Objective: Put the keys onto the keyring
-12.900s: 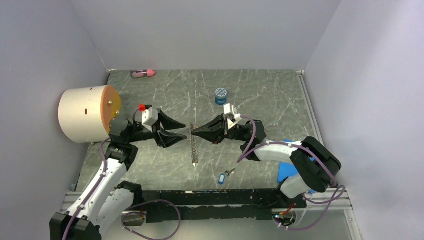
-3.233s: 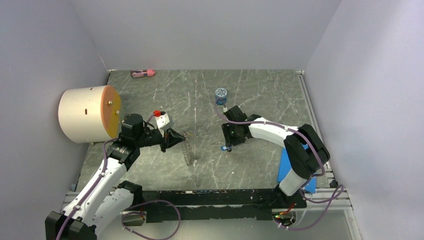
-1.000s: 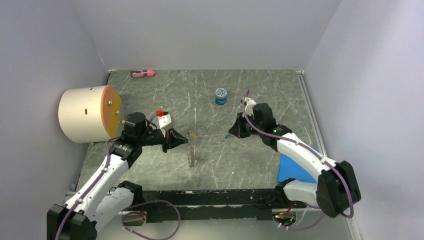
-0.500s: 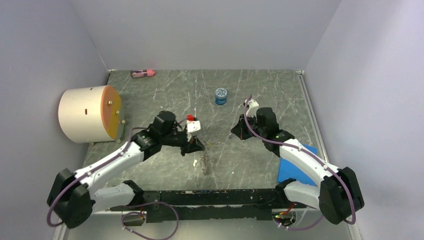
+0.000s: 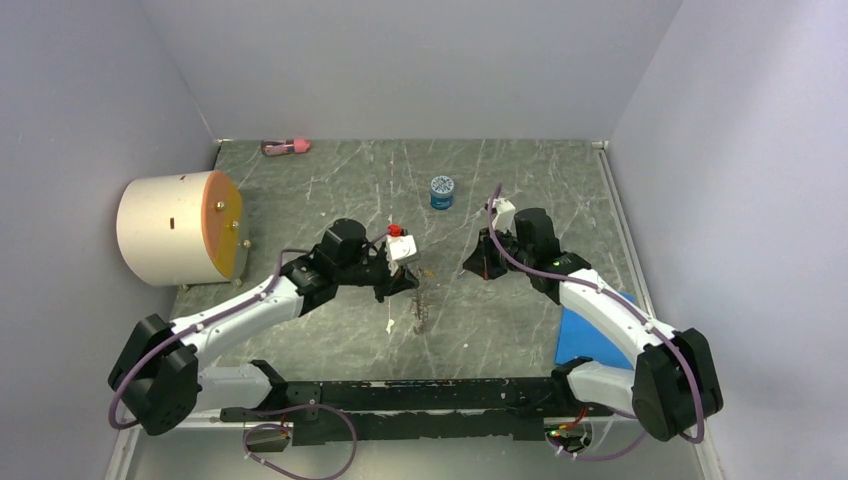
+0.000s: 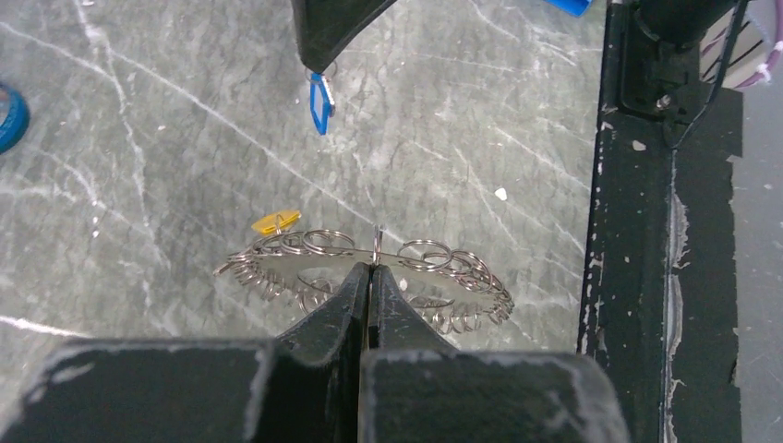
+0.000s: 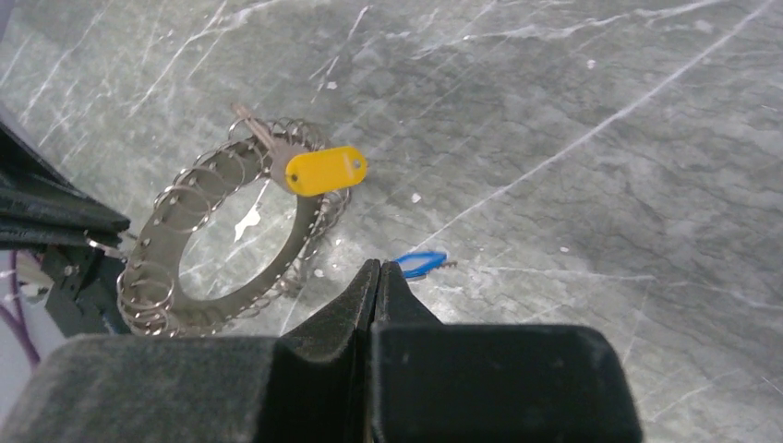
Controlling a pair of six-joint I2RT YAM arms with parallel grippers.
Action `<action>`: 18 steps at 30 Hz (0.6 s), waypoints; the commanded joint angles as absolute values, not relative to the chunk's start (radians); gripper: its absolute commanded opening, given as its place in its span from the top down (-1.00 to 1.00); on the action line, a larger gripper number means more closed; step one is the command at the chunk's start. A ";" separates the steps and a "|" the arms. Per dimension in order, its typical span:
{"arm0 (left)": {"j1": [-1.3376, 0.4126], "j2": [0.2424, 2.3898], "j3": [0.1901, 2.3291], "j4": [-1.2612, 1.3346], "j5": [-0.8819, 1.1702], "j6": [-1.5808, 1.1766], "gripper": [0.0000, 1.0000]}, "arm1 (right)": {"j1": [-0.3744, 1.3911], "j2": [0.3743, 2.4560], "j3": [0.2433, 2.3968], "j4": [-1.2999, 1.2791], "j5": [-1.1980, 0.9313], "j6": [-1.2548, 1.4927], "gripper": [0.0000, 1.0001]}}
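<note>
Left claw (image 6: 369,275) fully closed, tips pinching one small loop on the rim of the keyring (image 7: 171,217). Keyring is held on edge over the middle of the table (image 5: 520,180), a bit left of centre; can't tell if its lower edge touches the table. Yellow key (image 7: 325,171) sits at the keyring's rim, metal shank running in among the small loops, tag sticking out sideways; looks attached, not certain. Right claw (image 7: 379,272) also closed, gripping the blue key (image 6: 320,101), which hangs just past its tips, off the table. Blue key is near the keyring but apart from it, on the right side. The 2 claws face each other w/ the keyring btwn them. Blue jar (image 5: 441,191) stands further back; big cream drum (image 5: 170,228) lies at far left.
</note>
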State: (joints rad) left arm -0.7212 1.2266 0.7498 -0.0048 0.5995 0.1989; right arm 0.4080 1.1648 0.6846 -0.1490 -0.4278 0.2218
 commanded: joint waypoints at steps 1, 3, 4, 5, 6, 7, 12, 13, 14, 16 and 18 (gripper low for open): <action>-0.725 1.130 0.740 -0.054 0.542 0.253 0.95 | 0.405 1.181 0.748 -0.163 -0.518 0.176 1.00; -0.725 1.083 0.739 -0.109 0.515 0.268 0.95 | 0.404 1.192 0.759 -0.173 -0.541 0.171 1.00; -0.725 1.059 0.740 -0.131 0.502 0.275 0.95 | 0.404 1.197 0.762 -0.173 -0.552 0.173 1.00; -0.724 1.039 0.743 -0.156 0.491 0.279 0.95 | 0.404 1.200 0.764 -0.173 -0.563 0.170 1.00; -0.725 1.018 0.745 -0.177 0.479 0.282 0.95 | 0.404 1.203 0.766 -0.172 -0.571 0.168 1.00; -0.725 1.004 0.746 -0.192 0.472 0.281 0.95 | 0.405 1.207 0.768 -0.172 -0.577 0.168 1.00; -0.724 1.002 0.756 -0.250 0.457 0.294 0.95 | 0.403 1.210 0.770 -0.175 -0.614 0.156 1.00; -0.725 1.013 0.748 -0.239 0.462 0.292 0.95 | 0.403 1.208 0.768 -0.173 -0.618 0.155 1.00; -0.724 1.025 0.741 -0.225 0.465 0.290 0.95 | 0.404 1.205 0.766 -0.173 -0.621 0.154 1.00; -0.724 1.055 0.727 -0.185 0.478 0.279 0.95 | 0.404 1.200 0.762 -0.175 -0.631 0.149 1.00; -0.726 1.083 0.710 -0.131 0.490 0.263 0.95 | 0.404 1.192 0.755 -0.173 -0.644 0.143 1.00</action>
